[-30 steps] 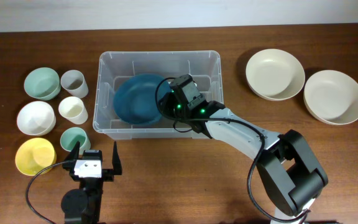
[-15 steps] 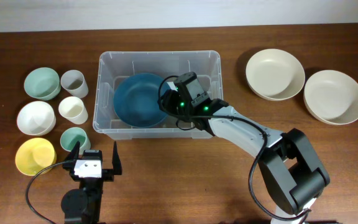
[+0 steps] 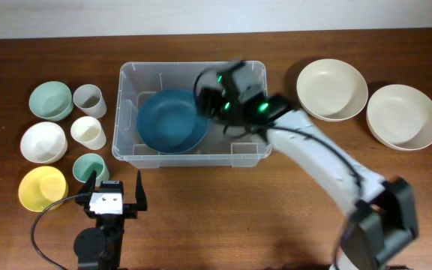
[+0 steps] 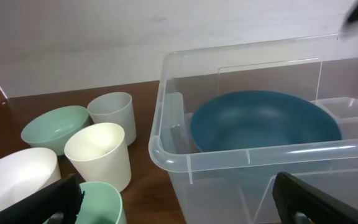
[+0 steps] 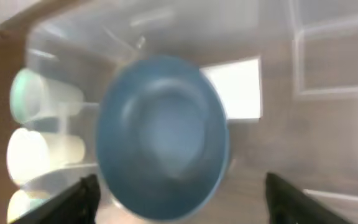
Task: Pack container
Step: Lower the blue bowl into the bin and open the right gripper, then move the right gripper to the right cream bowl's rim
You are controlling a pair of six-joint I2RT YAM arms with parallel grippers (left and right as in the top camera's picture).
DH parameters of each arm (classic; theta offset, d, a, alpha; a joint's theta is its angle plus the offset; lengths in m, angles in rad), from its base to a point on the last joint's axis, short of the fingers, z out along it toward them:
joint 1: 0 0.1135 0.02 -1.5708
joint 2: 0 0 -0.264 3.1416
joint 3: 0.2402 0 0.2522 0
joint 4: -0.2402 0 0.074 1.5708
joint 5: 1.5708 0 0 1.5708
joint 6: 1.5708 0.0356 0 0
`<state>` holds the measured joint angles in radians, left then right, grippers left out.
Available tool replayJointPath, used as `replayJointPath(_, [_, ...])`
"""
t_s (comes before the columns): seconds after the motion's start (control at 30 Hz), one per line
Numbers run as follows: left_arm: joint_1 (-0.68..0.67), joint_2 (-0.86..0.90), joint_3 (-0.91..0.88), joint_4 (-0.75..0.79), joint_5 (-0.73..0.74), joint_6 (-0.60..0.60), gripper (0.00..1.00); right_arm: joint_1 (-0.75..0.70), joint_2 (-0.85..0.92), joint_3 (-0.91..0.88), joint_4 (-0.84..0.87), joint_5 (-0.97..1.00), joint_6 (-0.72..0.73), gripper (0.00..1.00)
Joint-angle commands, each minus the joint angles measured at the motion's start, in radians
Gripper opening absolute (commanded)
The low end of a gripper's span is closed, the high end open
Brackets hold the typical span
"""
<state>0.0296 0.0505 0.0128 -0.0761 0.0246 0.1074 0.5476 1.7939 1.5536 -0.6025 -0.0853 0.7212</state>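
The container (image 3: 126, 112) is a large clear plastic bin at the table's middle. A dark blue bowl (image 3: 171, 120) lies upright in its left half. My right gripper (image 3: 229, 91) hangs over the bin's right half, blurred, clear of the bowl. In the right wrist view the right gripper (image 5: 185, 208) is open and empty above the blue bowl (image 5: 163, 155), with the bin's white label (image 5: 235, 87) beside it. My left gripper (image 3: 114, 182) is open and empty near the table's front left. In the left wrist view it (image 4: 182, 205) faces the container's wall (image 4: 166, 149) and the bowl (image 4: 266, 121).
Left of the bin stand a green bowl (image 3: 51, 100), a grey cup (image 3: 89, 100), a white cup (image 3: 88, 133), a white bowl (image 3: 43, 142), a green cup (image 3: 88, 166) and a yellow bowl (image 3: 42, 187). Two cream bowls (image 3: 331, 89) (image 3: 403, 116) sit at the right.
My right gripper has left the blue bowl's right rim and moved up and toward the bin's far right. The bowl stays in the bin. The left arm has not moved.
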Motion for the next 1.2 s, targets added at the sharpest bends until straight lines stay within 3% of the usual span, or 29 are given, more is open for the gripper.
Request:
replayJointPath(0.0, [0.006,0.0,-0.004,-0.005,-0.006,-0.009,1.0,-0.097,-0.103,0.186,-0.138,0.12,-0.121,0.89])
replayJointPath(0.07, [0.006,0.0,-0.004,-0.005,-0.006,-0.01,1.0,-0.172,-0.126,0.29,-0.276,0.169,-0.123,0.99])
replayJointPath(0.2, [0.006,0.0,-0.004,-0.005,-0.006,-0.009,1.0,-0.388,-0.159,0.435,-0.515,0.203,-0.121,0.99])
replayJointPath(0.5, [0.006,0.0,-0.004,-0.005,-0.006,-0.01,1.0,-0.907,-0.109,0.401,-0.746,0.183,-0.05,0.99])
replayJointPath(0.83, [0.006,0.0,-0.004,-0.004,-0.006,-0.01,1.0,-1.226,0.045,0.145,-0.636,-0.029,-0.051,0.99])
replayJointPath(1.17, [0.006,0.0,-0.004,-0.004,-0.006,-0.009,1.0,-1.295,0.061,-0.1,-0.349,-0.087,-0.109,0.99])
